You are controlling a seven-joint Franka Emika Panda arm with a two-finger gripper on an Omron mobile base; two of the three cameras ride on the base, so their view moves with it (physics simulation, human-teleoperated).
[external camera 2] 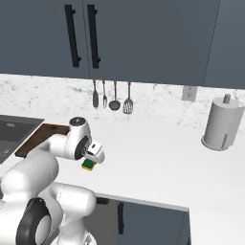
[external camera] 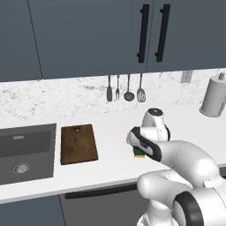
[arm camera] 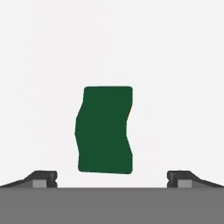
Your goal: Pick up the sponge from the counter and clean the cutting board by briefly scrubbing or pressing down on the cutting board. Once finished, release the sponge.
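The sponge (arm camera: 105,130) lies on the white counter (external camera: 112,128) with its dark green top up; its yellow layer shows from the side in the base views (external camera: 139,154) (external camera 2: 88,165). My gripper (arm camera: 112,176) hangs straight over it, open, with one fingertip (arm camera: 43,177) on each side and well clear of the block. In the base views the hand (external camera: 136,146) (external camera 2: 92,156) sits just above the sponge. The dark brown cutting board (external camera: 78,143) lies flat to the left, next to the sink, and the arm partly hides it in the right base view (external camera 2: 42,132).
A dark grey sink (external camera: 24,152) is set into the counter left of the board. Several utensils (external camera: 126,90) hang on the backsplash. A paper towel roll (external camera 2: 221,124) stands at the back right. Dark cabinets hang overhead.
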